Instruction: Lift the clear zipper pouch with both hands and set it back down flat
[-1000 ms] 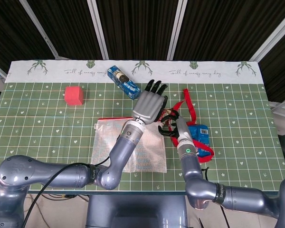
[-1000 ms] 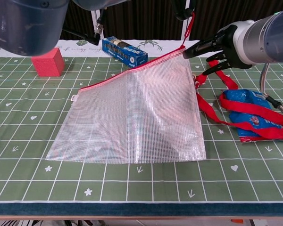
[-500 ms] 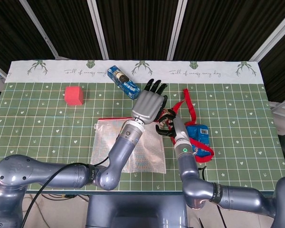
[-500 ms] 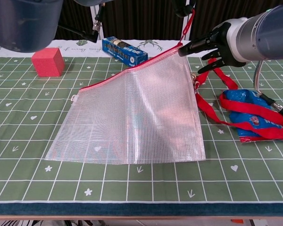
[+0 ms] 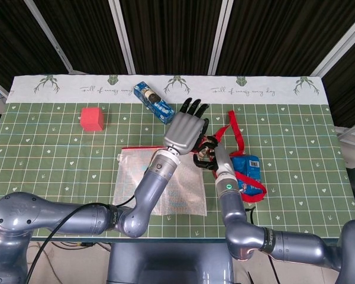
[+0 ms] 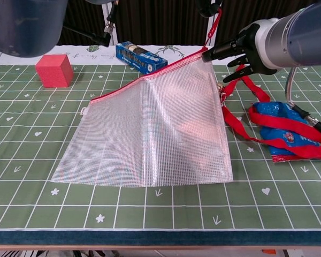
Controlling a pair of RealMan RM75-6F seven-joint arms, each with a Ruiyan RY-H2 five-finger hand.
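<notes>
Your right hand (image 6: 241,51) pinches the pouch (image 6: 150,134) at its far right corner, by the red zipper edge, and that corner is raised off the mat (image 6: 21,139). The pouch's near edge lies flat on the mat, a short way in from the table's front rim, and its left end is down as well, so the pouch slopes up toward the right.

Your left hand (image 5: 186,130) hovers above the pouch's far edge with fingers spread and straight, holding the red loop at the pouch's raised corner; in the chest view its arm shows, blurred at the top left, and its black fingertips at the top, by the loop.

Just right of the pouch, one red strap (image 6: 246,126) loops across the mat and around one blue packet (image 6: 281,126); the strap's near loop lies just beside the pouch's right edge. Beyond the zipper edge lies one blue box (image 6: 142,58), near but apart. One red cube (image 6: 54,70) sits well off to the far left. The widest bare mat is to the pouch's left and in front of it.
</notes>
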